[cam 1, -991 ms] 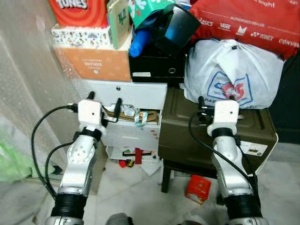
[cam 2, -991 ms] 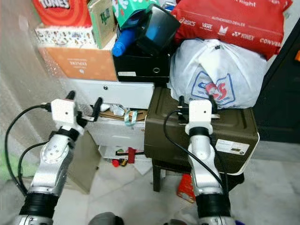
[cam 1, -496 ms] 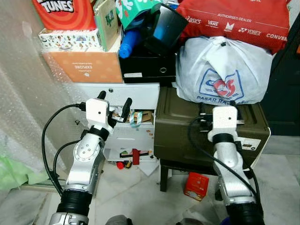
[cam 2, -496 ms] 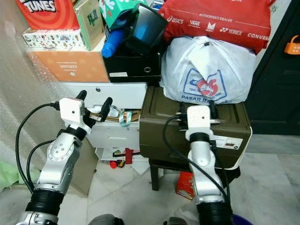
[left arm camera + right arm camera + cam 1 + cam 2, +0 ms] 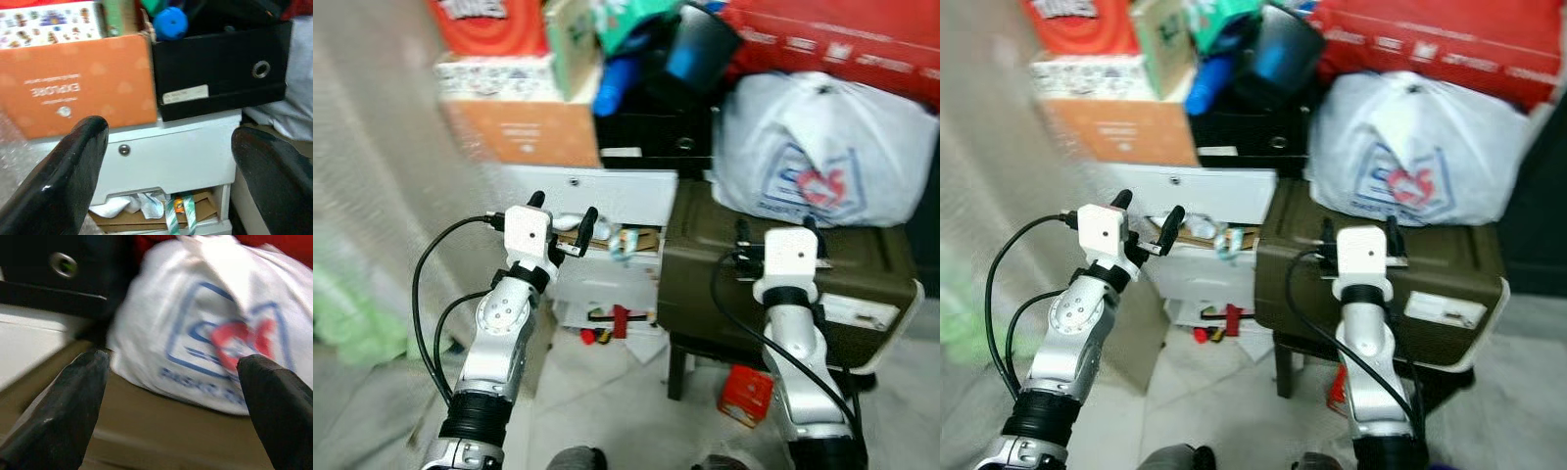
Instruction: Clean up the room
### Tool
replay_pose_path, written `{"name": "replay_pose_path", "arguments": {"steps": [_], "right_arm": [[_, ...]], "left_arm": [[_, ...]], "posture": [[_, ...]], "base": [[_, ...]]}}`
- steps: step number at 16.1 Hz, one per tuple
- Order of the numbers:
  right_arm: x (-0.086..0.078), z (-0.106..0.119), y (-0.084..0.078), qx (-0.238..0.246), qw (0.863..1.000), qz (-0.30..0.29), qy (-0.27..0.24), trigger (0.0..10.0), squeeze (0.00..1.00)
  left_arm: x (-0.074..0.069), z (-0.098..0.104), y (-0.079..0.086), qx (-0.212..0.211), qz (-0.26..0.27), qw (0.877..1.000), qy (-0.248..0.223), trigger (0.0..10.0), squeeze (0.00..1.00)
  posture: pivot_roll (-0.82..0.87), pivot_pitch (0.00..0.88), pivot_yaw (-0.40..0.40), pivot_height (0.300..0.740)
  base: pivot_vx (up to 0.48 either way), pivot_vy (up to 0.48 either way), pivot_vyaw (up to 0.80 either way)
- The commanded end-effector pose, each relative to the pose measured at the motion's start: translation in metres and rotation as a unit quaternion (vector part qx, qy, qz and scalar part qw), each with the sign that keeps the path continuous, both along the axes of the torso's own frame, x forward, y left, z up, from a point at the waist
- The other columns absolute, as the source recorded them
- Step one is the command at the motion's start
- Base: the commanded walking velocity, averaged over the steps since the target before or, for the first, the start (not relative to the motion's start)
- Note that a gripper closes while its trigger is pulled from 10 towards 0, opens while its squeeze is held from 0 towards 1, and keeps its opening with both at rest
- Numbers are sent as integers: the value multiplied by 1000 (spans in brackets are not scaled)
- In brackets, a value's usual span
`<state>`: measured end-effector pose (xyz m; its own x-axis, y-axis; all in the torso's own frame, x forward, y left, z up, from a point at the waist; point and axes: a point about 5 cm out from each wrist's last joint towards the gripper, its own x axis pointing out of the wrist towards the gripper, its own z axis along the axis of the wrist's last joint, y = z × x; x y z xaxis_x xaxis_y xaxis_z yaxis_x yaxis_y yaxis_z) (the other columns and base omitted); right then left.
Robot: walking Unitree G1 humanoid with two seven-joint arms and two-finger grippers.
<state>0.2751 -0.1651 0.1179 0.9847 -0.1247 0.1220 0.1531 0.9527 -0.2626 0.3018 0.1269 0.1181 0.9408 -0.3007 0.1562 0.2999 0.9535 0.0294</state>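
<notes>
Cluttered storage is facing you: stacked boxes, a white drawer unit (image 5: 607,250) and an olive trunk (image 5: 773,284) on a black-legged stand. Both sets of jaws are standing spread, holding nothing. Your left gripper (image 5: 562,211) is hovering just before the open drawer's paper litter (image 5: 146,205); your right gripper (image 5: 771,227) is pointing at the white plastic bag (image 5: 205,333) on the trunk. You are probably still choosing a target, so steady yourself before reaching. The left wrist view is showing you the orange box (image 5: 78,83) and black box (image 5: 220,68) sharply, while the head views are giving you the red carton (image 5: 746,394) on the floor.
</notes>
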Motion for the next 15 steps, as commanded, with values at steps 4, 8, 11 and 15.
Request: {"name": "replay_pose_path", "arguments": {"steps": [4, 8, 11, 15], "right_arm": [[2, 5, 21, -5, 998, 65, 0, 10000, 0], [15, 6, 24, -9, 995, 98, 6, 10000, 0], [17, 3, 32, -6, 993, 114, 12, 10000, 0], [-6, -6, -6, 20, 998, 57, 35, 10000, 0]], "left_arm": [[-9, -3, 12, 11, 41, 999, -5, 10000, 0], [-16, -4, 19, 14, 87, 996, -7, 10000, 0], [-25, -6, 28, 28, 117, 993, -4, 10000, 0], [-44, -13, 50, 61, 127, 990, 15, 10000, 0]], "posture": [[-94, 0, 42, 740], [-25, 0, -23, 740], [6, 0, -33, 740], [-10, 0, -18, 740]], "base": [[0, 0, 800], [0, 0, 800], [0, 0, 800], [0, 0, 800]]}}
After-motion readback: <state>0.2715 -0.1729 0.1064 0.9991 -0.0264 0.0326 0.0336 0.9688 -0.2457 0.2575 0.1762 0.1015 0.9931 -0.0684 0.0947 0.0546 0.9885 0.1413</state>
